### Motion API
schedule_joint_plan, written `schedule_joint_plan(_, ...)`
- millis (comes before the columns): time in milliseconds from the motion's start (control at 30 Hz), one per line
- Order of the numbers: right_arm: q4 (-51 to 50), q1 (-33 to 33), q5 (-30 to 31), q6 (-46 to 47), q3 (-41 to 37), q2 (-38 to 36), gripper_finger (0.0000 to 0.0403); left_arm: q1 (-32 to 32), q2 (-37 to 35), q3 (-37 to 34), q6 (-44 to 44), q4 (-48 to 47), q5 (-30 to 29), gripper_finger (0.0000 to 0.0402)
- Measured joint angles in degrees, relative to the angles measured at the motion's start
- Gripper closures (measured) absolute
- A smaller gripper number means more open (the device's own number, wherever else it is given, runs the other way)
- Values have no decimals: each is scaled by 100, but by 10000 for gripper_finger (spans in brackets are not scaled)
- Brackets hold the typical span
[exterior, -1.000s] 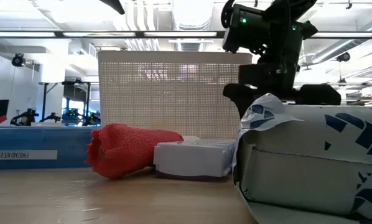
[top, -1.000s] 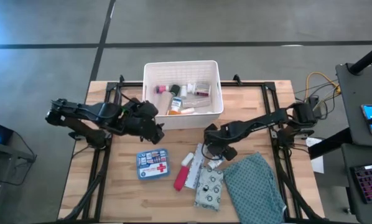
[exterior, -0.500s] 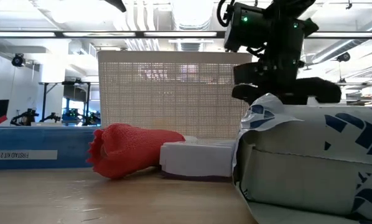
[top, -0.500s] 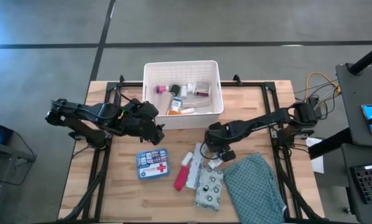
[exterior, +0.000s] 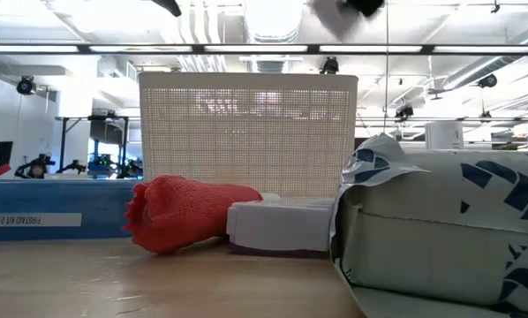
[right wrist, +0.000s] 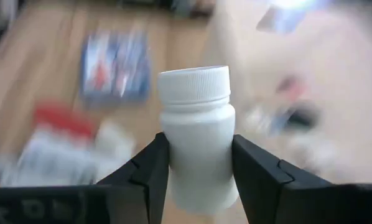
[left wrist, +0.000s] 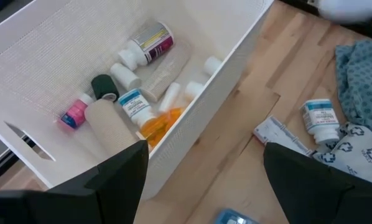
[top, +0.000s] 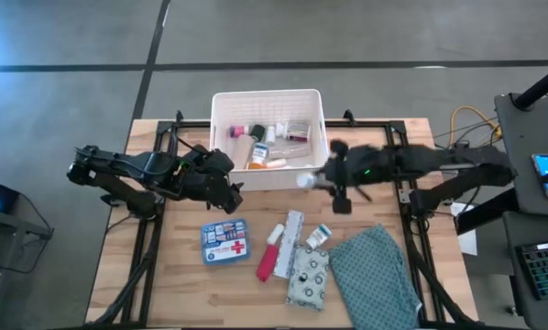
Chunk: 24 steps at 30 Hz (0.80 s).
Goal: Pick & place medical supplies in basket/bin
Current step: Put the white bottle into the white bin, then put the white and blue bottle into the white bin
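At the centre right of the high view, the right hand [top: 309,181] pinches a white pill bottle [right wrist: 196,134] just beside the lower right corner of the basket [top: 221,101]. To do this step well, I judge the hand should come fully over the basket's inside before it lets go, clear of the rim. The left hand [top: 226,188] waits at the basket's lower left corner with its fingers spread, holding nothing.

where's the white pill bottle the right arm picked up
The white pill bottle sits clamped in the right tool, beside the basket's front right corner in the high view.
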Motion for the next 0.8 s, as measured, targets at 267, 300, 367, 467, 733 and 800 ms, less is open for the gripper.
schedule_joint_plan(267, 664, -1100, 1326, 55, 1504, 842, 200, 0, 0, 0, 0, 60, 0, 107)
schedule_joint_plan(300, 610, -1237, 1399, 85, 1777, 987, 188, 0, 0, 0, -3, 77, 1, 107)
schedule_joint_plan(367, 366, -1401, 1561, 182, 2418, 1225, 167, -33, 0, 0, -45, 87, 20, 107)
schedule_joint_plan(467, -250, -1541, 1566, 178, 3315, 1489, 138, -98, 0, 0, -118, 85, 77, 107)
schedule_joint_plan(733, -2783, -1402, 1353, 324, 4743, 2122, 75, -161, 0, 0, -125, 79, 73, 107)
schedule_joint_plan(800, -3712, -1286, 1207, -129, 4816, 2129, 67, -160, 0, -1, -55, 76, 68, 107)
